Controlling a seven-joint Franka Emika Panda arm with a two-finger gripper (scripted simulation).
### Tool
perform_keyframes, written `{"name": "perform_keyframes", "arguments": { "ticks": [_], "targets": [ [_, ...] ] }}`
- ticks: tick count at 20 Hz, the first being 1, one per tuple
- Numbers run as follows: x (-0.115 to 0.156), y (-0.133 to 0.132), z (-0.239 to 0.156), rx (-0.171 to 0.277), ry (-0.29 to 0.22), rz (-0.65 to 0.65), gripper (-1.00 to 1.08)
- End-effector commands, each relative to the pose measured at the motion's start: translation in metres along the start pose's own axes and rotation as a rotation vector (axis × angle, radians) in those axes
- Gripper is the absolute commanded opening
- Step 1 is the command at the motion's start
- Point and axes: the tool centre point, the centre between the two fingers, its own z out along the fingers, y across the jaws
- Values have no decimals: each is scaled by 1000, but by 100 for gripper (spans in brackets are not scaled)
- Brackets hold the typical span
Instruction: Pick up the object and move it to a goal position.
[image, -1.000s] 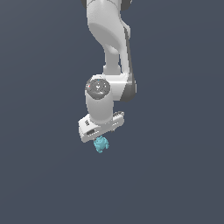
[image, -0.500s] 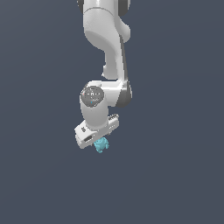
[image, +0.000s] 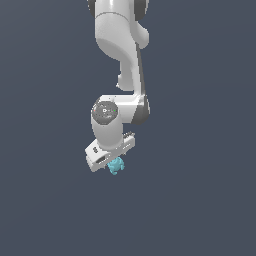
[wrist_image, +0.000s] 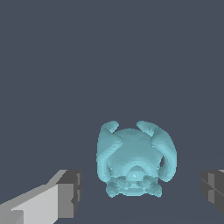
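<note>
The object (wrist_image: 133, 159) is a small lumpy turquoise blob; in the exterior view the object (image: 116, 166) peeks out just under the white hand. My gripper (wrist_image: 142, 194) is open, and the blob lies between its two dark-tipped fingers (wrist_image: 70, 194) with a gap on each side. Neither pad touches it. From the exterior view the gripper (image: 113, 163) hangs at the end of the white arm, tilted, directly over the blob, and the fingers themselves are mostly hidden by the hand.
Only a flat dark blue-grey background surrounds the arm (image: 120, 60) and the blob. No other objects, edges or goal marker show in either view.
The wrist joint has shifted toward the exterior view's left and lower, bringing the hand slightly down around the blob. The blob has stayed in place.
</note>
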Motion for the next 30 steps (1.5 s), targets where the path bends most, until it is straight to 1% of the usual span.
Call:
{"name": "perform_keyframes", "arguments": {
  "ticks": [1,7,13,14,25,30],
  "targets": [
    [0,0,9,1,-1,-1,100],
    [-1,-1,39,1,-1,-3,100],
    [0,0,45,1,0,-4,100],
    [0,0,45,1,0,-4,-100],
    [0,0,45,1,0,-4,-100],
    [-8,2,44,1,0,-4,-100]
  ]
}}
